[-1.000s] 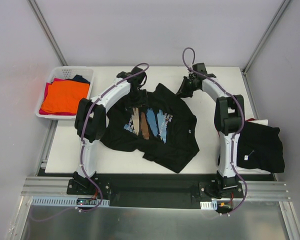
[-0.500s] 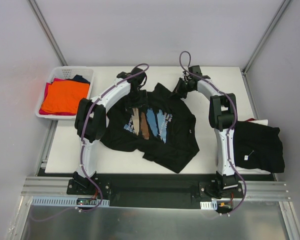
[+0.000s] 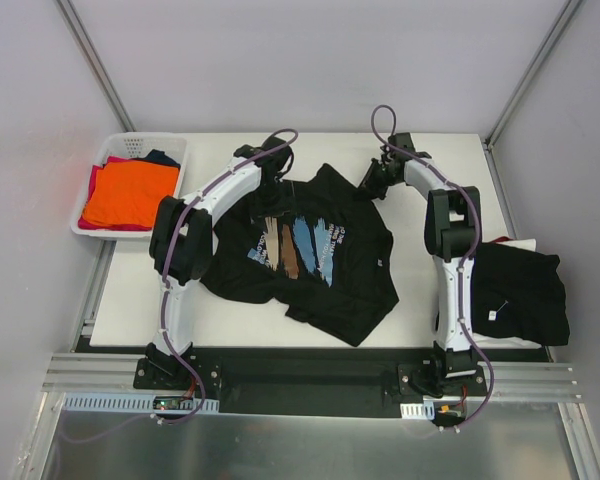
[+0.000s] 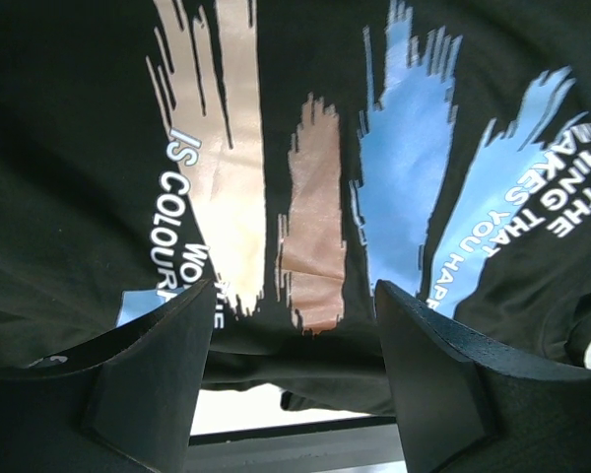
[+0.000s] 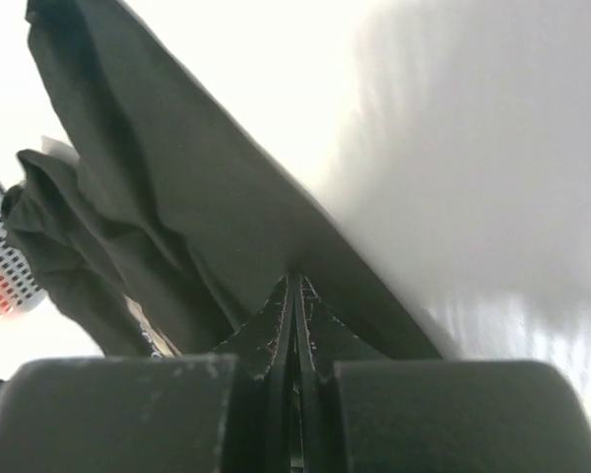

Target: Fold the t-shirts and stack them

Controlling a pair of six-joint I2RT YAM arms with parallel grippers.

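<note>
A black t-shirt with blue, tan and brown brush-stroke print (image 3: 315,255) lies spread on the white table (image 3: 430,160). My left gripper (image 3: 278,182) is open over the shirt's far left part. In the left wrist view the print (image 4: 399,168) fills the gap between the two fingers (image 4: 153,379), and my left gripper (image 4: 295,370) holds nothing. My right gripper (image 3: 372,184) is at the shirt's far right edge. In the right wrist view its jaws are shut (image 5: 295,288) on a fold of the black cloth (image 5: 177,217).
A white lattice basket (image 3: 172,142) at the far left holds orange, red and navy shirts (image 3: 130,192). Another black shirt (image 3: 520,290) lies folded at the table's right edge, partly overhanging it.
My right gripper swung a little left and then back right along the shirt's far edge, staying shut on the cloth. The left arm has barely moved.
</note>
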